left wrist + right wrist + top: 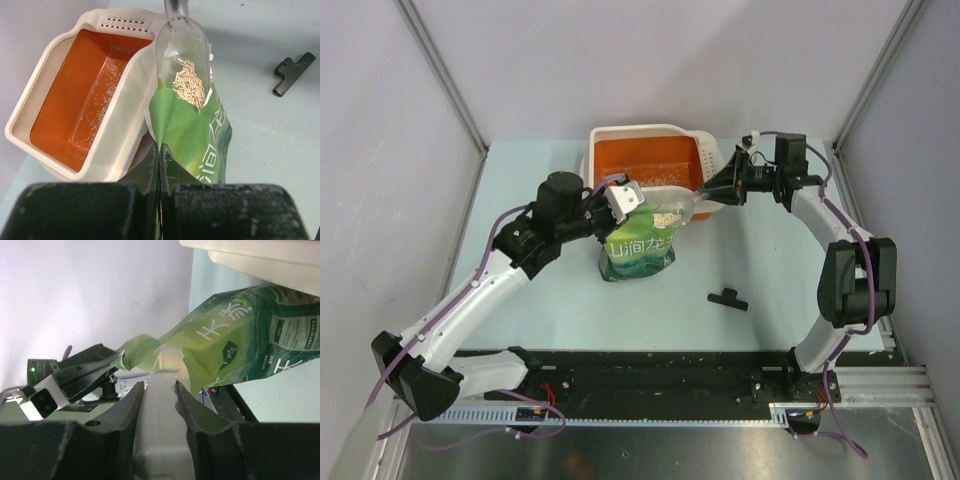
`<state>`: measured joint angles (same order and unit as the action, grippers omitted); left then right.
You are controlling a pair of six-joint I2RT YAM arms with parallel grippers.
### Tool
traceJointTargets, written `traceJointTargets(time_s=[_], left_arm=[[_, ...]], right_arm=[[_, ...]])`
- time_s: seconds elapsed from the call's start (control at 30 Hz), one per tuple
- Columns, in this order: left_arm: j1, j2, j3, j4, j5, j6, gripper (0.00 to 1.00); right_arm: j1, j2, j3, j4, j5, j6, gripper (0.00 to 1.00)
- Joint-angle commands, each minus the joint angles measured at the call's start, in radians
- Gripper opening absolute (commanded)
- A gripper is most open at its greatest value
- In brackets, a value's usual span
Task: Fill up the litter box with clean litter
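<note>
Left gripper (159,150) pinching tight on torn top edge of green pouch (200,135), lower pouch hiding behind gripper. Right gripper (159,385) clamping handle of clear scoop (182,55), handle cut off in left wrist view. Scoop bowl carrying clean litter (189,85), tip hiding inside pouch mouth. Litter box (131,95) sitting just beside pouch, few granules lying on orange floor. Black clip (292,72) lying apart on table (270,150).
</note>
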<state>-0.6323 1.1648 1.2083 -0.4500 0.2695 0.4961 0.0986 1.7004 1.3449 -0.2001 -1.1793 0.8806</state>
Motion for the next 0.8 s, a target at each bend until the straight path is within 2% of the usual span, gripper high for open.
traceJointTargets(time_s=[0.0,0.53,0.7,0.77], left_arm=[[0.01,-0.017,0.076,0.066,-0.015,-0.008,0.0],[0.048,0.015,0.111,0.066,-0.003,-0.016,0.0],[0.049,0.015,0.109,0.068,-0.001,-0.022,0.0],[0.049,0.016,0.111,0.066,-0.004,-0.019,0.0]], right_arm=[[-0.054,0.047,-0.018,0.236,-0.115,0.138,0.0],[-0.076,0.091,-0.018,0.228,-0.158,0.126,0.0],[-0.065,0.125,-0.018,0.3,-0.169,0.199,0.0],[-0.066,0.139,-0.016,0.396,-0.175,0.295,0.0]])
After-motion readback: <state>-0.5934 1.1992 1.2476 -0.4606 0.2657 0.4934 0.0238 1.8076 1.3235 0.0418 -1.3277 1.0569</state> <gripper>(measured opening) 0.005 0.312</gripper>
